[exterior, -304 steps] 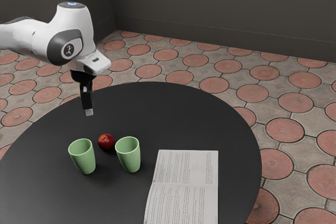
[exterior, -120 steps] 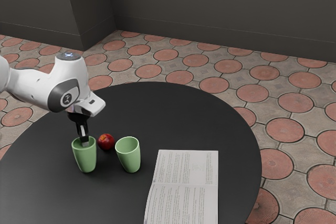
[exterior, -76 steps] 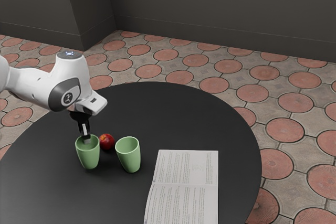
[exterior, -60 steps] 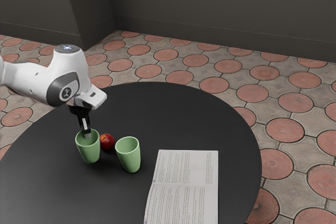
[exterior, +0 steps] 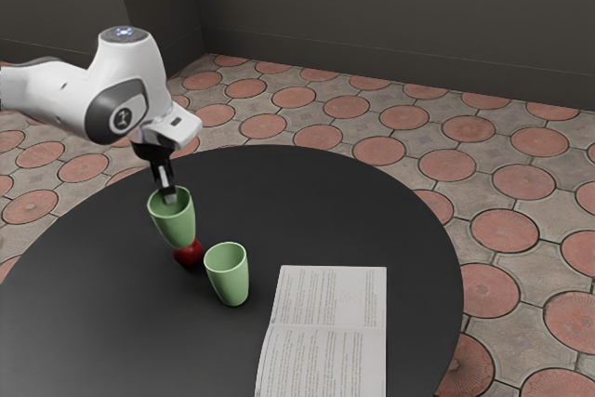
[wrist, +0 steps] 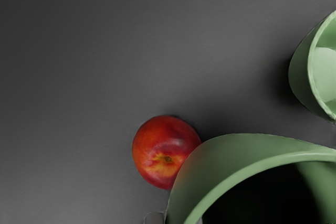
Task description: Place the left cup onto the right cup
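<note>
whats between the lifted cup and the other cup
In the wrist view, bare table lies between the lifted cup and the standing cup; the apple sits beside the lifted cup, off that line.

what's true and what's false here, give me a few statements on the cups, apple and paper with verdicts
1. The gripper holds the lifted cup clear of the table. True.
2. The standing cup lies on its side. False: it stands upright, mouth up.
3. The apple sits inside a cup. False: it rests on the table, outside both cups.
4. The paper lies to the exterior view's right of the standing cup. True.
</note>
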Controlling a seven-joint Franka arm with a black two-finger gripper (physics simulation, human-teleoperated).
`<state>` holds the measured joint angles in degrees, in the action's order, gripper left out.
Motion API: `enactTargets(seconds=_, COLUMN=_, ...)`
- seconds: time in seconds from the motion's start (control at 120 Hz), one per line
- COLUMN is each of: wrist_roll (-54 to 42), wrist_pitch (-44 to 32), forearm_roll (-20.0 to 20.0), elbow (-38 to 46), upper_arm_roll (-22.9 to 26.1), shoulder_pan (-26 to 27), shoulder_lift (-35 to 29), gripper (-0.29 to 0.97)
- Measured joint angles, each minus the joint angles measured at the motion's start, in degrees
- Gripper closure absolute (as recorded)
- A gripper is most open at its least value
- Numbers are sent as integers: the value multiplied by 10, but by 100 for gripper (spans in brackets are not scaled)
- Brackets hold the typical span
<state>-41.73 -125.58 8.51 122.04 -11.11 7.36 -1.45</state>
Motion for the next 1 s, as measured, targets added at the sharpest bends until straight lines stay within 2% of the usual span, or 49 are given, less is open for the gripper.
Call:
enactTargets(seconds=0.317, wrist_roll=15, wrist_pitch=12, forearm_roll=2, elbow=-2, upper_arm_roll=26, shoulder_pan=71, shoulder_lift=-21, gripper=79)
enactTargets(seconds=0.55, wrist_roll=25, wrist_pitch=19, forearm_roll=5, elbow=-2, upper_arm_roll=28, shoulder_pan=53, shoulder_lift=-19, gripper=79)
enactTargets(seconds=0.792, wrist_roll=34, wrist_pitch=21, forearm_roll=9, elbow=-2, upper_arm_roll=28, shoulder_pan=81, shoulder_lift=-15, gripper=79)
enactTargets(seconds=1.0, wrist_roll=40, wrist_pitch=18, forearm_roll=22, elbow=-14, upper_arm_roll=28, shoulder_pan=82, shoulder_lift=1, gripper=79)
